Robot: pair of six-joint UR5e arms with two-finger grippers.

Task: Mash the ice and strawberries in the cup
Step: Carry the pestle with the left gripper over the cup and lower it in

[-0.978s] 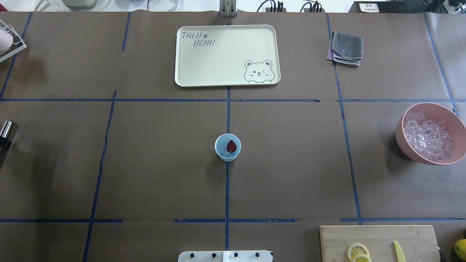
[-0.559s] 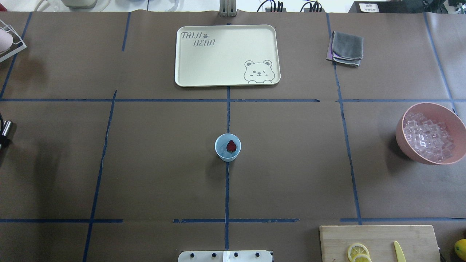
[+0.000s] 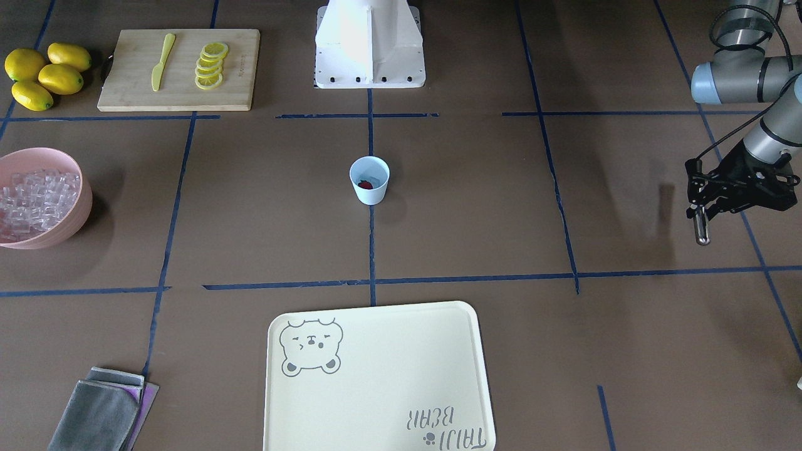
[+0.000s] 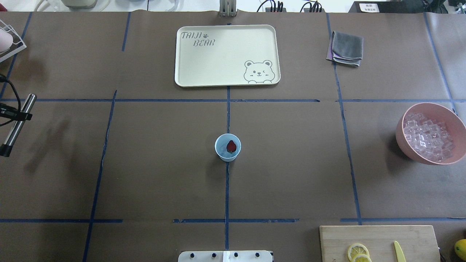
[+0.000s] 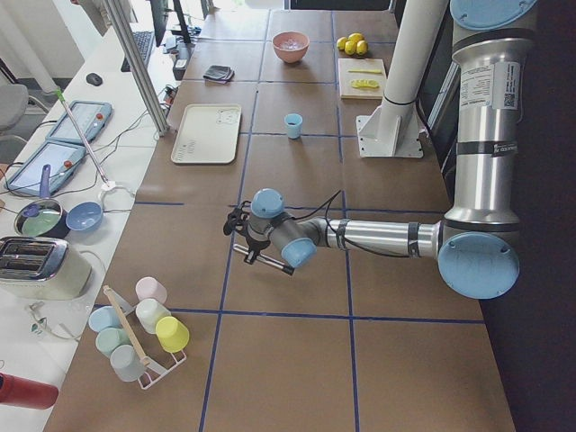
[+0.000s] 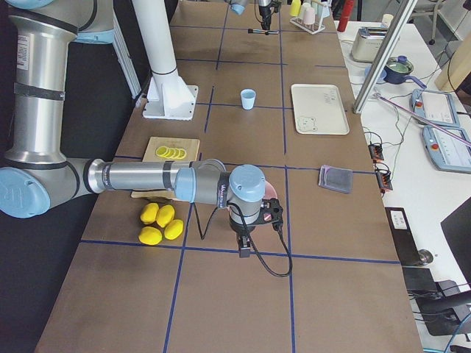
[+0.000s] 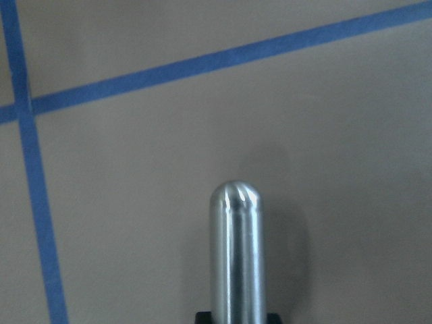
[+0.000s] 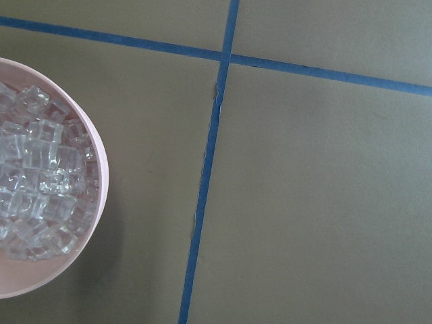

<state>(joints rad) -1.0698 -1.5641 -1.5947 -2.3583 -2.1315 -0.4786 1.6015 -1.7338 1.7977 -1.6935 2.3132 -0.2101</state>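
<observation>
The light blue cup [image 4: 227, 147] stands upright at the table's middle, also in the front view [image 3: 369, 180]. A small red strawberry [image 4: 231, 146] lies inside it; I cannot tell whether ice lies under it. Clear ice cubes [image 4: 427, 136] fill the pink bowl [image 4: 455, 120] at the right. My left gripper [image 4: 20, 116] is at the far left edge, well away from the cup, shut on a steel rod [image 4: 16, 122] with a rounded tip [image 7: 235, 256]. My right gripper [image 6: 244, 244] hangs beside the bowl; I cannot tell whether it is open or shut.
A cream bear tray [image 4: 227, 54] lies at the back centre, a folded grey cloth [image 4: 346, 47] at the back right. A cutting board [image 4: 378, 242] with lemon slices and a yellow knife sits front right. A rack of cups [image 5: 135, 328] stands beyond the left arm.
My left gripper has come further into view at the left edge and moved toward the back; the steel rod now shows at nearly full length. The cup and strawberry have not moved.
</observation>
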